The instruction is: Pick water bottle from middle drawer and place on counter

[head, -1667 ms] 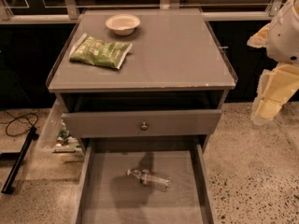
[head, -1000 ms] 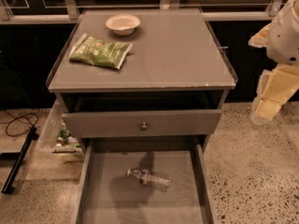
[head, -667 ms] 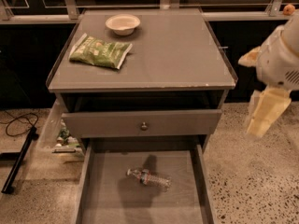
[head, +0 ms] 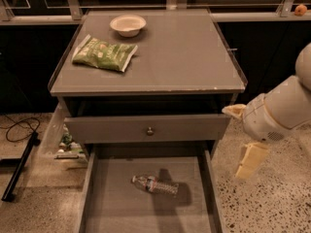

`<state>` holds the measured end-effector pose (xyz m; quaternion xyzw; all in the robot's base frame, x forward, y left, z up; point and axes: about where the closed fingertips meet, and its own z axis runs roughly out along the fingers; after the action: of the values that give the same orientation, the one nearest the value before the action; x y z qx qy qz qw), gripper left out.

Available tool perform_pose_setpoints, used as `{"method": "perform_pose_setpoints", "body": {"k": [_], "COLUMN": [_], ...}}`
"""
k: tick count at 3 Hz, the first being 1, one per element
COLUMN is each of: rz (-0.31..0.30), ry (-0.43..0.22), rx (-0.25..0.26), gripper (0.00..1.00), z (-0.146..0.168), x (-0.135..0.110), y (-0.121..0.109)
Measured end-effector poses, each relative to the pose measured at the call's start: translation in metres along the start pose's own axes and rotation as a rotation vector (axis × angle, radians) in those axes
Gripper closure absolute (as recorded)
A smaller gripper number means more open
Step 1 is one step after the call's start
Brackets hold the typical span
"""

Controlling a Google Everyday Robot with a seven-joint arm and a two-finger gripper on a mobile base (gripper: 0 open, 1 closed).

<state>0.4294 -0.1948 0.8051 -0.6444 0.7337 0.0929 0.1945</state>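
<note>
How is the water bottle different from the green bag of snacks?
The water bottle is clear; the snack bag is green. The bottle lies in the open middle drawer; the bag lies on the counter. The bottle is slim, the bag flat. Both lie down. The gripper hangs right of the drawer, touching neither.

Clear water bottle point(head: 154, 184) lies on its side, cap left, on the open middle drawer point(head: 104, 208) floor, down-left of the gripper point(head: 248, 158). Grey bench point(head: 194, 57) sits up-left of it.
</note>
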Motion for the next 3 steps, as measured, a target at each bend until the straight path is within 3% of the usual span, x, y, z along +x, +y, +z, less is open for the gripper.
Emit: {"method": "perform_pose_setpoints", "body": {"k": [1, 2, 3], "rz": [-0.101, -0.151, -0.151], "ry": [-0.077, -0.105, -0.106], "rx": [-0.046, -0.084, -0.084], "gripper": [0.0, 0.0, 0.0], "z": [0.056, 0.1, 0.1], "x": [-0.004, -0.005, -0.005], "y": [-0.006, -0.016, -0.016]}}
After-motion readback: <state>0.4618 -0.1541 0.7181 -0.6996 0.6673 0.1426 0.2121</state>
